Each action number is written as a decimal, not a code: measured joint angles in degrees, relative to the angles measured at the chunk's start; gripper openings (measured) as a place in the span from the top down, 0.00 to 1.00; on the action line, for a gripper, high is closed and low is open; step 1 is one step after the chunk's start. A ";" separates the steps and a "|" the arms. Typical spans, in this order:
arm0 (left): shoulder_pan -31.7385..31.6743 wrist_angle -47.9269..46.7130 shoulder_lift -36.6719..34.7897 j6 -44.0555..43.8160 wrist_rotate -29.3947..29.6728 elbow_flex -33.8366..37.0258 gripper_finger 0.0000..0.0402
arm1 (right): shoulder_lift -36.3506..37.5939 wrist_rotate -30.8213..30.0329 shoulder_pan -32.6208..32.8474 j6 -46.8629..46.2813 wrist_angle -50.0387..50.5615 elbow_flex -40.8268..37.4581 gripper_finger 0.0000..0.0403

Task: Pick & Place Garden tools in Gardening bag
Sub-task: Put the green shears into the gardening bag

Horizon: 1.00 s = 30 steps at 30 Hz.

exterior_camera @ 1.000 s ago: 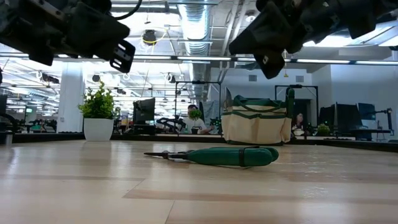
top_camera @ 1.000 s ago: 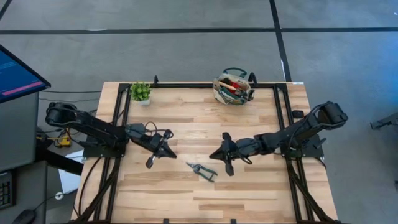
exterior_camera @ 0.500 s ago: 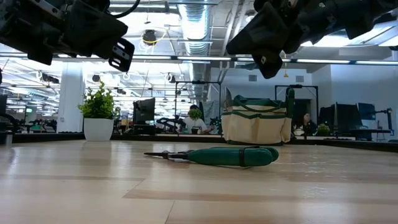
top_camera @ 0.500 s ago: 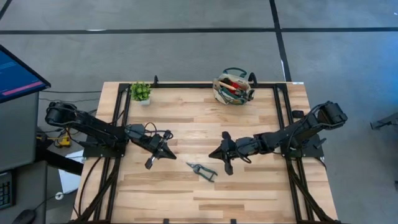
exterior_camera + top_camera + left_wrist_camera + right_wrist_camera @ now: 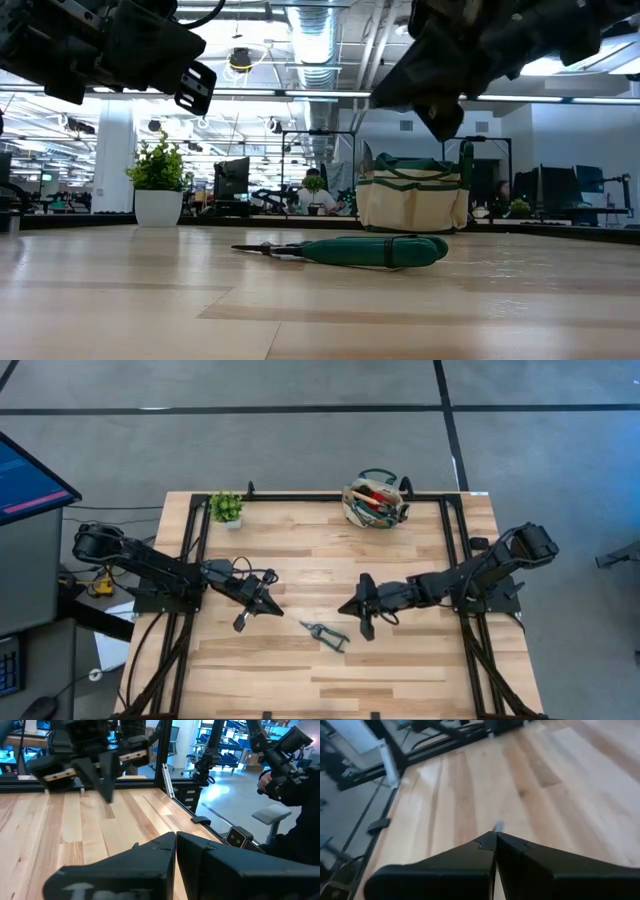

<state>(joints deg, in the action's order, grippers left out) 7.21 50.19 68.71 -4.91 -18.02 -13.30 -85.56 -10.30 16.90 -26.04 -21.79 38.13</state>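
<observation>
A green-handled pruner [image 5: 325, 633] lies flat on the wooden table, near its middle; in the low view the pruner [image 5: 350, 250] points its dark blades to the left. The beige gardening bag [image 5: 376, 503] with green trim stands at the far edge, with red and wooden tool handles sticking out of its top. My left gripper [image 5: 275, 608] hovers left of the pruner, shut on nothing. My right gripper [image 5: 343, 609] hovers just right of and above the pruner, also shut with nothing in it. Both show shut fingers in their wrist views: left [image 5: 176, 855], right [image 5: 496, 851].
A small potted plant [image 5: 226, 507] stands at the far left corner of the table. A black frame rail [image 5: 300, 497] runs around the table's edges. Bare wood lies between the pruner and the bag. A monitor [image 5: 25, 480] stands off the table's left side.
My right gripper has rolled a little about its own axis and tipped slightly while staying above the pruner. The pruner and my left gripper have kept still.
</observation>
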 joint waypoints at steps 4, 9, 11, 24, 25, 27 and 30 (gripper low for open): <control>0.00 0.00 0.00 0.23 0.00 -0.02 0.99 | 0.00 0.09 2.30 -1.93 0.63 0.00 1.00; -0.11 0.00 0.00 -0.13 1.71 -0.02 0.99 | -0.02 -7.07 4.78 -8.52 12.04 4.18 1.00; 0.14 0.00 0.00 -0.20 1.96 -0.02 0.99 | -0.02 -10.82 6.04 -10.15 18.32 6.88 1.00; 1.48 -0.47 0.00 -0.26 2.00 -0.07 0.99 | -11.21 -18.23 10.92 -16.92 27.53 19.44 1.00; 1.48 -0.38 0.00 -0.26 1.99 -0.07 0.99 | -13.09 -18.25 10.92 -17.47 29.69 20.77 1.00; 1.48 -0.82 0.00 -0.28 1.99 -0.09 0.99 | -16.77 -18.19 11.12 -19.04 34.03 24.16 1.00; 1.48 -1.27 0.00 -0.28 1.97 -0.09 0.99 | -20.32 -18.32 11.18 -21.47 41.59 29.86 1.00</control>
<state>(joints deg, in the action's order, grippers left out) 8.69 48.93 68.71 -5.19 -16.05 -13.39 -105.88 -28.62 28.08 -47.52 19.80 67.99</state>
